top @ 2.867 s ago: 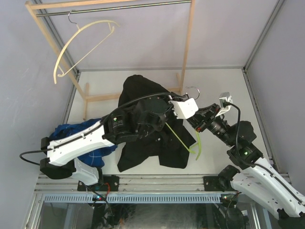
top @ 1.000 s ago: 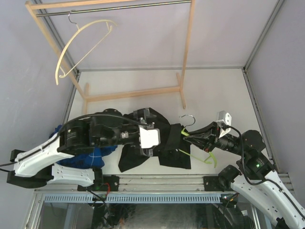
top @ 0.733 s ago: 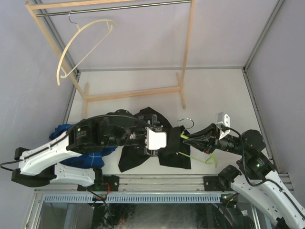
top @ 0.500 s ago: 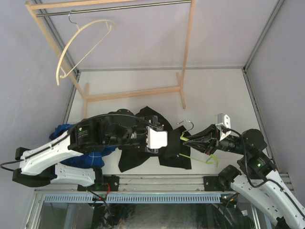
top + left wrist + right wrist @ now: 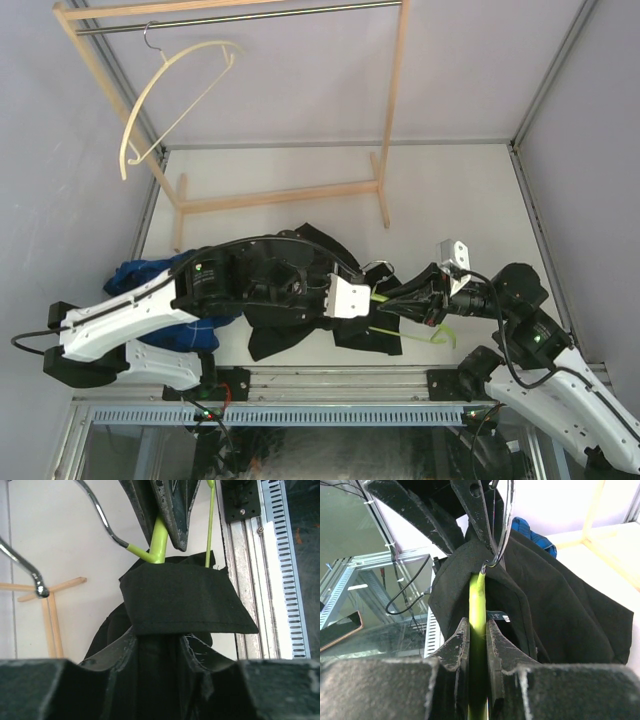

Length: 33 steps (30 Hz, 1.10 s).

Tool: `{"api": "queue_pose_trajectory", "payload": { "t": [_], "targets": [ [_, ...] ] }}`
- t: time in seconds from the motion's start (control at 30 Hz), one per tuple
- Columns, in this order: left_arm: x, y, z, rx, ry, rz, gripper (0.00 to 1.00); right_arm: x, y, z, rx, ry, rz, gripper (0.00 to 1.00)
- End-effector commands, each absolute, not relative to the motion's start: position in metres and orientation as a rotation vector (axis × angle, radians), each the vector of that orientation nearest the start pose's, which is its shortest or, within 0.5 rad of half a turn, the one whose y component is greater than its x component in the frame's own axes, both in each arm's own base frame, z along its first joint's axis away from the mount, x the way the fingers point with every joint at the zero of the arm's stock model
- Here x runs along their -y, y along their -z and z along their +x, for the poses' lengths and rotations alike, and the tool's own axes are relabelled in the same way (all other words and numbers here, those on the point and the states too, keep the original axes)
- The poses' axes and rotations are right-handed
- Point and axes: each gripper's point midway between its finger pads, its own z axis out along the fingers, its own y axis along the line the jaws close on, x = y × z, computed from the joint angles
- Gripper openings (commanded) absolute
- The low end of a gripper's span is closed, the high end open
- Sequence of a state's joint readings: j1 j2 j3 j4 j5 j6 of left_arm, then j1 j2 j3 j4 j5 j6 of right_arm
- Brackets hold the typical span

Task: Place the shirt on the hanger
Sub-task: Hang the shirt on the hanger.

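Note:
The black shirt (image 5: 275, 335) lies bunched near the table's front edge, its collar (image 5: 185, 600) draped over the neck of the lime-green hanger (image 5: 159, 537). My right gripper (image 5: 392, 297) is shut on the hanger's green stem (image 5: 477, 605). Black shirt fabric (image 5: 560, 600) hangs just beyond its fingers. My left gripper (image 5: 362, 292) faces it from the left. In the left wrist view, black cloth fills the gap between the left gripper's (image 5: 155, 645) fingers just below the collar. The silver hook (image 5: 100, 515) points up and left. One green arm (image 5: 440, 335) sticks out below the right wrist.
A wooden rack (image 5: 390, 110) stands at the back with a cream hanger (image 5: 165, 80) hung on its rail. A blue shirt (image 5: 140, 275) lies crumpled at the left under my left arm. A metal rail (image 5: 260, 555) runs along the table's near edge.
My left gripper has moved right to the hanger's neck and its jaws have opened and are now closing on the collar cloth. The right gripper has moved the hanger towards the table's front edge.

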State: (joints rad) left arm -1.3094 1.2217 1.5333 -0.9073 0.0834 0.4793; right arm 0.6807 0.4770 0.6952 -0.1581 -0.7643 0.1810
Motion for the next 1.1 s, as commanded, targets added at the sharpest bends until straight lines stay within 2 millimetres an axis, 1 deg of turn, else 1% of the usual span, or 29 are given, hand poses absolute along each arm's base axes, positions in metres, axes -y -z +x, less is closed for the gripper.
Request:
{"api": "queue_pose_trajectory", "payload": {
  "t": [0.0, 0.03, 0.1, 0.17, 0.2, 0.3, 0.4, 0.47, 0.5, 0.57, 0.67, 0.77, 0.87, 0.97, 1.07],
  "targets": [
    [0.317, -0.337, 0.084, -1.338, 0.618, 1.730, 0.30, -0.226, -0.353, 0.079, -1.183, -1.195, -1.012, 0.00],
    [0.316, -0.338, 0.085, -1.340, 0.614, 1.726, 0.26, -0.226, -0.353, 0.078, -1.185, -1.194, -1.012, 0.00],
    [0.313, -0.340, 0.087, -1.345, 0.605, 1.709, 0.14, -0.225, -0.352, 0.079, -1.190, -1.189, -1.009, 0.00],
    [0.310, -0.343, 0.089, -1.351, 0.591, 1.689, 0.03, -0.224, -0.352, 0.081, -1.197, -1.180, -0.998, 0.05],
    [0.308, -0.343, 0.091, -1.357, 0.580, 1.673, 0.01, -0.223, -0.351, 0.082, -1.205, -1.175, -0.991, 0.09],
    [0.300, -0.344, 0.100, -1.376, 0.535, 1.618, 0.00, -0.219, -0.349, 0.090, -1.241, -1.134, -0.941, 0.25],
    [0.287, -0.346, 0.112, -1.407, 0.468, 1.544, 0.00, -0.210, -0.347, 0.099, -1.282, -1.078, -0.862, 0.36],
    [0.275, -0.346, 0.118, -1.430, 0.427, 1.505, 0.00, -0.203, -0.346, 0.105, -1.313, -1.038, -0.805, 0.45],
    [0.268, -0.346, 0.120, -1.437, 0.412, 1.486, 0.00, -0.198, -0.344, 0.108, -1.331, -1.017, -0.770, 0.47],
    [0.255, -0.349, 0.122, -1.444, 0.398, 1.445, 0.00, -0.190, -0.342, 0.112, -1.358, -0.990, -0.711, 0.50],
    [0.233, -0.362, 0.122, -1.432, 0.399, 1.353, 0.00, -0.176, -0.339, 0.119, -1.402, -0.952, -0.594, 0.51],
    [0.211, -0.379, 0.124, -1.411, 0.398, 1.254, 0.00, -0.163, -0.331, 0.126, -1.459, -0.929, -0.463, 0.52],
    [0.188, -0.401, 0.130, -1.386, 0.385, 1.110, 0.00, -0.152, -0.321, 0.132, -1.513, -0.908, -0.359, 0.53],
    [0.165, -0.422, 0.138, -1.374, 0.362, 0.962, 0.00, -0.151, -0.313, 0.129, -1.542, -0.945, -0.319, 0.53],
    [0.153, -0.437, 0.144, -1.366, 0.352, 0.860, 0.00, -0.161, -0.311, 0.124, -1.548, -1.016, -0.332, 0.52]
  ]
}}
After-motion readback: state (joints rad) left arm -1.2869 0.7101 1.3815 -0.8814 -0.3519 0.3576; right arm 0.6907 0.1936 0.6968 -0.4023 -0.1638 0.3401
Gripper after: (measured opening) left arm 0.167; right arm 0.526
